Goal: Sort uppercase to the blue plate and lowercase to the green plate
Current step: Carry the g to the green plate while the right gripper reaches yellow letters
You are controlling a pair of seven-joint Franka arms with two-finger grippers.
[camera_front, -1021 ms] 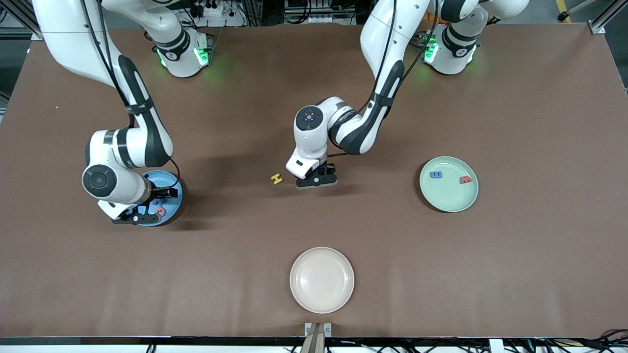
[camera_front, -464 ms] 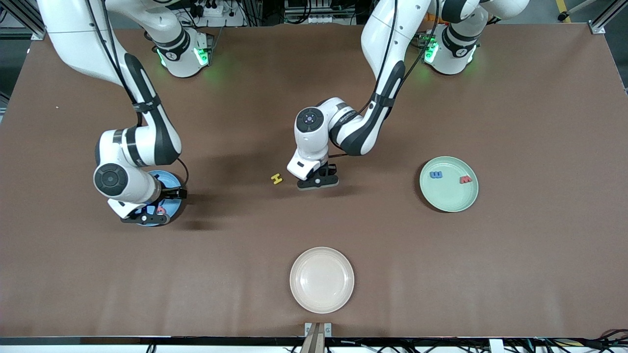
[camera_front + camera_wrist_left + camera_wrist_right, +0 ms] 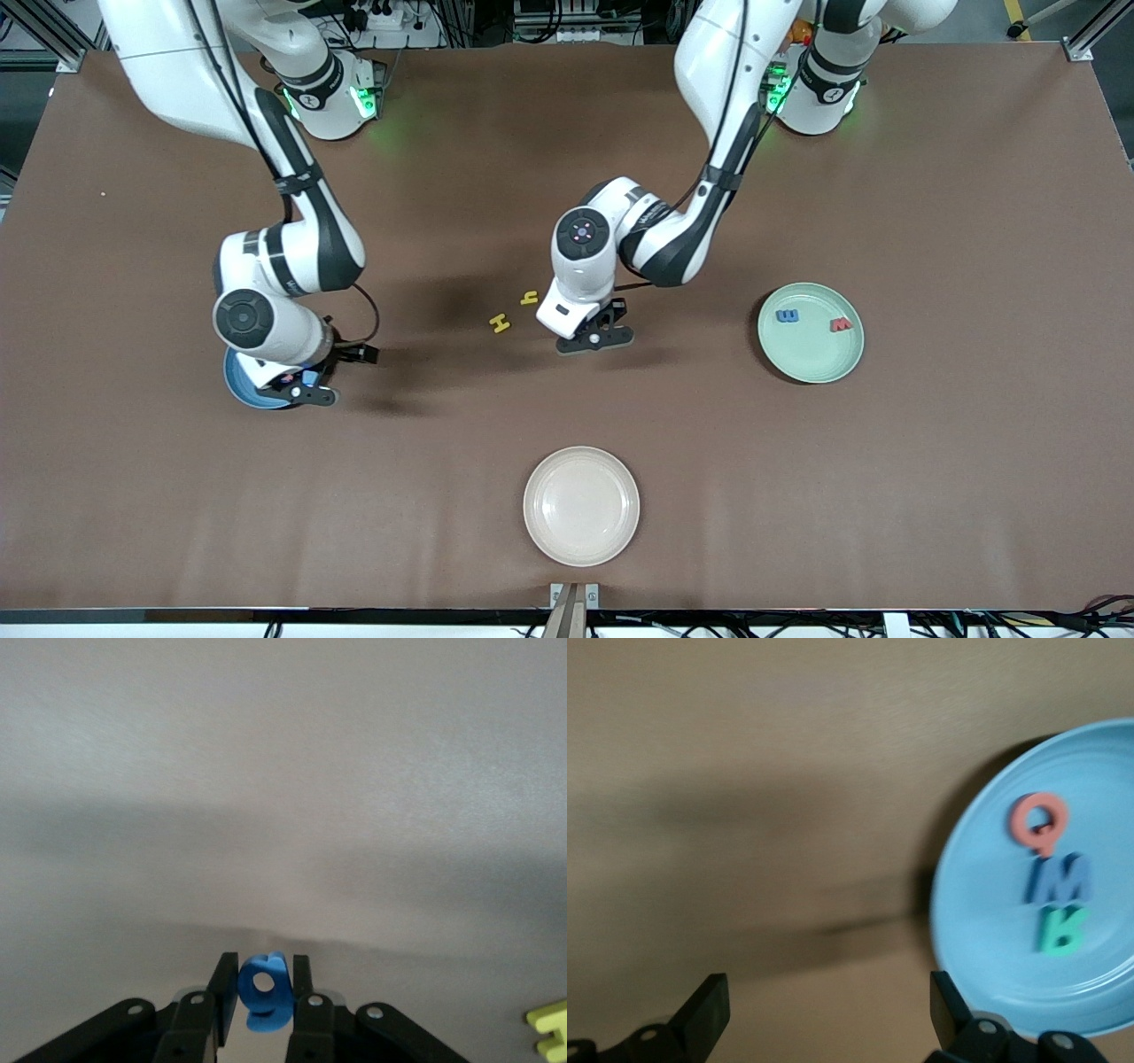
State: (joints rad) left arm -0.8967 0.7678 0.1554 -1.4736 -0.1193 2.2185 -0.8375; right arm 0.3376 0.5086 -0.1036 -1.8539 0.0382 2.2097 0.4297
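Front view: the left gripper [image 3: 595,338] hangs over the bare table near the yellow H [image 3: 500,323] and small yellow h [image 3: 529,298], well apart from the green plate [image 3: 811,359]. The right gripper [image 3: 297,387] is over the bare table just beside the blue plate [image 3: 241,390].

Left wrist view: its fingers [image 3: 223,985] clench the blue g [image 3: 264,990].

Right wrist view: its fingers [image 3: 709,1008] stand released; Q [image 3: 1038,819], W [image 3: 1057,881] and R [image 3: 1060,930] lie in the plate.

Carry the g level and release it low over the green plate, clear of the letters there.
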